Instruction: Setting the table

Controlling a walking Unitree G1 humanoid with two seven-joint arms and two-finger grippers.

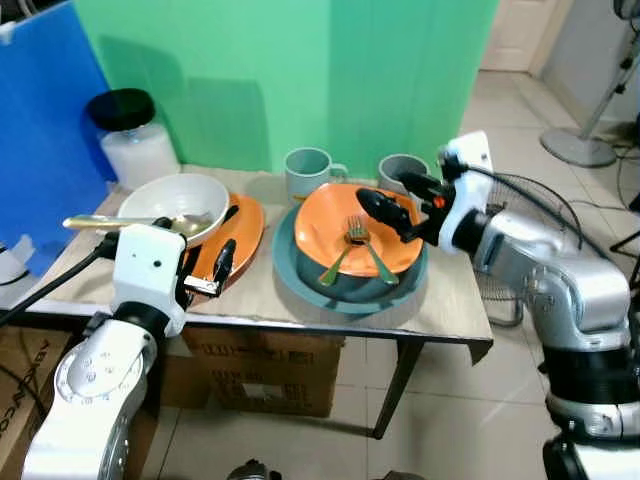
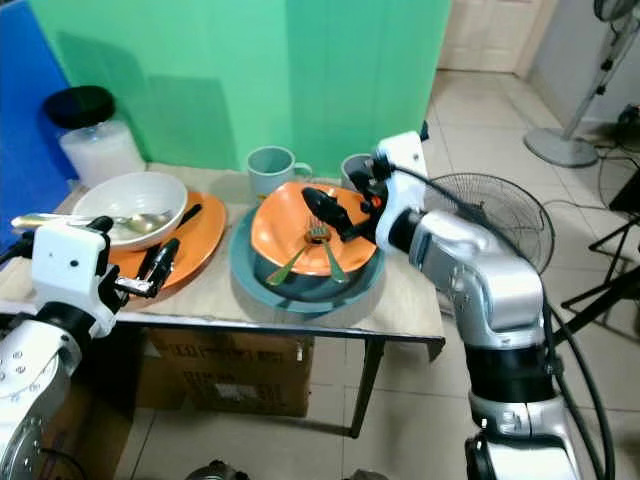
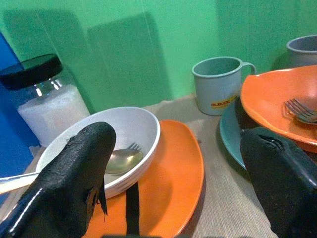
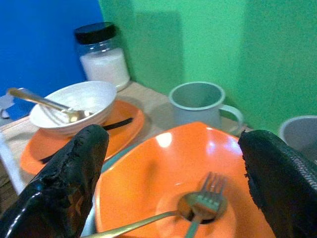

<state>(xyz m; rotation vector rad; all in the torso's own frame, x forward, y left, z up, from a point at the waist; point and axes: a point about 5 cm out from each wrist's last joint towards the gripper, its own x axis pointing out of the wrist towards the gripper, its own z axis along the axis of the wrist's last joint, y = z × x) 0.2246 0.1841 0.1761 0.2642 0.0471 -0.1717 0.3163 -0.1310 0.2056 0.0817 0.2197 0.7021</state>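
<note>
Left eye view: counter (image 1: 450, 310) carries two stacks. Left stack: white bowl (image 1: 175, 200) sitting on an orange plate (image 1: 240, 235); a gold spoon (image 1: 120, 222) lies in the bowl, handle sticking out past the rim toward the counter's left edge. A black-handled utensil (image 1: 222, 218) rests on that plate beside the bowl. Right stack: tilted orange plate (image 1: 345, 228) on a dark bowl, on a teal plate (image 1: 345, 300); a fork (image 1: 360, 240) and a second gold utensil (image 1: 335, 265) lie crossed on the orange plate.

Behind: pale green mug (image 1: 308, 172), grey mug (image 1: 400, 172), and a glass jar (image 1: 130, 140) with black lid, white contents. The green mug bears a small yellow label, unreadable in the left wrist view.

Left gripper (image 1: 205, 265): fingers spread apart, grasping nothing, hovering at the left plate's near edge. Right gripper (image 4: 173, 183): fingers spread wide, released, over the right orange plate.
</note>
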